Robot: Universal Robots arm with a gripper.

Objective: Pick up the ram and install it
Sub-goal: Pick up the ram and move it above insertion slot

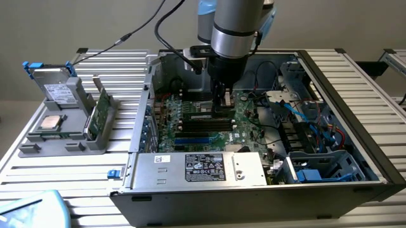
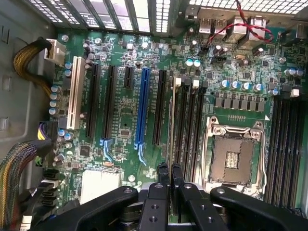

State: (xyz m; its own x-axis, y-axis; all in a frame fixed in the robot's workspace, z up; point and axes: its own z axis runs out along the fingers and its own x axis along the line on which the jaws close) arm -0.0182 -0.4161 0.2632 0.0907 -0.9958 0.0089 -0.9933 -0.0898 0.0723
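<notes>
Wrist view, gripper (image 2: 170, 169) clasping ram (image 2: 172, 120), black slots (image 2: 192, 130) alongside

Your arm (image 1: 236, 23) runs off the exterior view's top edge, hiding part of the motherboard (image 1: 244, 126). The wrist view's edge cuts the gripper (image 2: 169, 175); the print on the power supply label (image 1: 205, 167) is unreadable.

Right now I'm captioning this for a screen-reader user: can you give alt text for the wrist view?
The gripper pinches the ram, seen edge-on as a thin strip, along the black memory slots beside the empty CPU socket. Around them spreads the green motherboard with a blue expansion slot.
</notes>
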